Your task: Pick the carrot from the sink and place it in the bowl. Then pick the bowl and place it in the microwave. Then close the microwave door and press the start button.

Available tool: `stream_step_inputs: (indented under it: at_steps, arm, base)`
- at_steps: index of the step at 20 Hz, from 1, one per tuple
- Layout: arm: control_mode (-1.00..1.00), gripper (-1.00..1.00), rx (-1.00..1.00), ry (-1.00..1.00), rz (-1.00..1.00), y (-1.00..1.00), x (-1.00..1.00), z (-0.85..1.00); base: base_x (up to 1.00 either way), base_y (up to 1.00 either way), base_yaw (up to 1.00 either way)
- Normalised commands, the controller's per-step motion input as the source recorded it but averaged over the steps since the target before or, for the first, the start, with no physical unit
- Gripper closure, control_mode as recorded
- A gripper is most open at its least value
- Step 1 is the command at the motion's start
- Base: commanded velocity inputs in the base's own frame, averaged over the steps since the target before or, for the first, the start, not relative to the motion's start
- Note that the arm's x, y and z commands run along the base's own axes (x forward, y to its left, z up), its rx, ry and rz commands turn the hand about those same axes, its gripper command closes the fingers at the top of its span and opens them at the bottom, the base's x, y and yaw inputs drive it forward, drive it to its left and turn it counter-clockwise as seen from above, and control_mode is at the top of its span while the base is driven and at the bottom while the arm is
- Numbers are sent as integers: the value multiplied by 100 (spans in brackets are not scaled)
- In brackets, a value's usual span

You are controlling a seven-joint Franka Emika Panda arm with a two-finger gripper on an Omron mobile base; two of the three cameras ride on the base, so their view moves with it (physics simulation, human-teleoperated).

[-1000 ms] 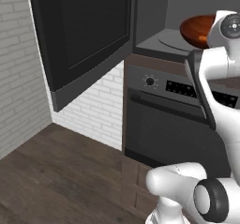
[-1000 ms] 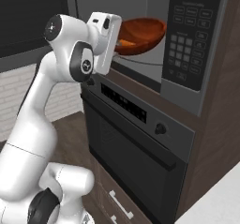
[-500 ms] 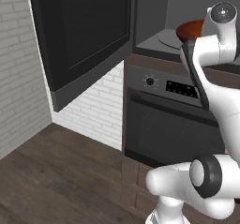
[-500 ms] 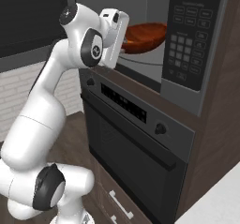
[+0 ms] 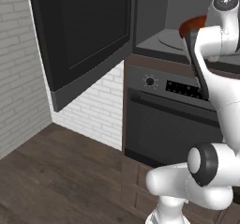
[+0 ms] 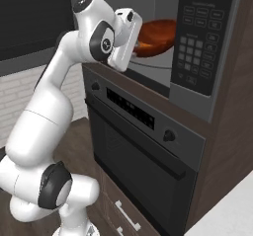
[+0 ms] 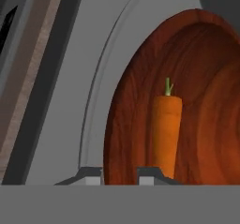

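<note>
Bowl (image 7: pixel 187 101): we saw its reddish-brown rim between the two dark finger tips
Gripper (image 7: pixel 119 174): we found it open around the bowl's edge, one tip outside the wall, one inside
Carrot (image 7: pixel 166 134): it lay inside the bowl, just beside the inner tip, green stub pointing away from the hand
Turntable (image 7: pixel 101 101): we saw its grey round edge curving under and beside the bowl
Microwave (image 6: pixel 163 67): the bowl sat within its grey cavity, above the floor in our right base view
Microwave door (image 5: pixel 84 35): it stood swung wide open to the left
Oven (image 6: pixel 143 146): it sat directly below the microwave
</note>
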Motion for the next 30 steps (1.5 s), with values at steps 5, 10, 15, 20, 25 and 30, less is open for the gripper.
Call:
stream_step_inputs:
  at_steps: [5, 10, 15, 20, 25, 30]
  arm:
    - [-100, -100, 0, -8, 0, 0, 5, -15]
    - [-100, -100, 0, -18, 0, 0, 5, 0]
    - [-100, -100, -3, -55, 3, 6, -8, 0]
    - [-100, -100, -8, -36, 1, 33, -53, 11]
    - [-100, -100, -12, 0, 0, 58, -99, 56]
    - [-100, -100, -10, -1, 0, 44, -100, 66]
  base:
    - [0, 0, 0]
    - [0, 0, 0]
    - [0, 0, 0]
    - [0, 0, 0]
    - [0, 0, 0]
    - [0, 0, 0]
